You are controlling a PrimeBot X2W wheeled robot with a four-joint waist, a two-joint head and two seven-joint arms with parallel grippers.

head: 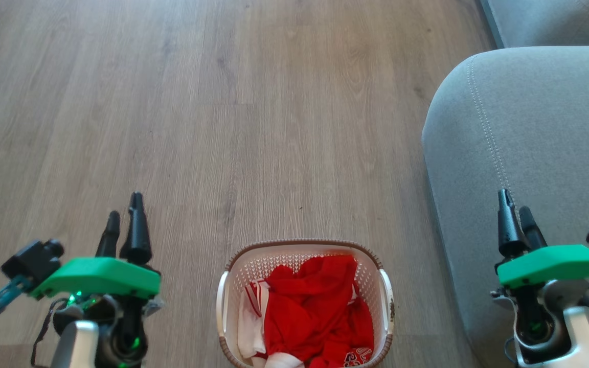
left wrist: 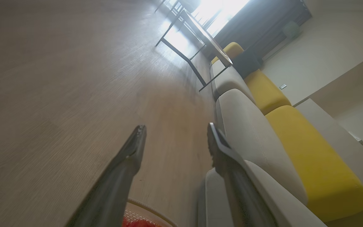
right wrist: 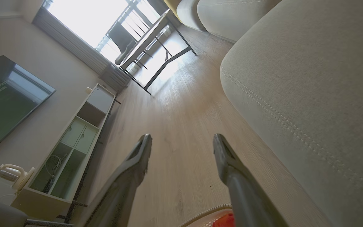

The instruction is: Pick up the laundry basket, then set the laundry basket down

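Basket position: the small, rounded-rectangular white perforated plastic laundry basket (head: 274, 263), trimmed with a brown woven-look rim, stands upright on the pale wood-plank floor (head: 223, 102) directly before the robot. Loose red and white clothes (head: 320, 301) lie heaped inside it. Its white left handle (head: 221, 301) and white right handle (head: 387, 301) are exposed and unobstructed.

Left gripper (head: 125, 206): well apart from the basket on its left side, fingers spread wide, nothing between them.

Right gripper (head: 514, 201): well apart from the basket on its right side, also spread wide and empty. It is over the edge of the grey upholstered sofa seat (head: 529, 153), which lies near the basket's right flank.

Both wrist views catch a sliver of the basket's rim at their bottom edge, so the fingers point past the basket, not at it.

Assessment: the arms flank the basket evenly, which suits a two-handed lift by the handles. The wide jaws are judged a ready posture for closing on them. The lift is not yet begun, as neither gripper touches the basket.

Next requirement, as judged: each gripper must come down and inward to its own handle.

Risk: the sofa leaves little room on the basket's right, and an uneven grip could tip the basket and spill the clothes.
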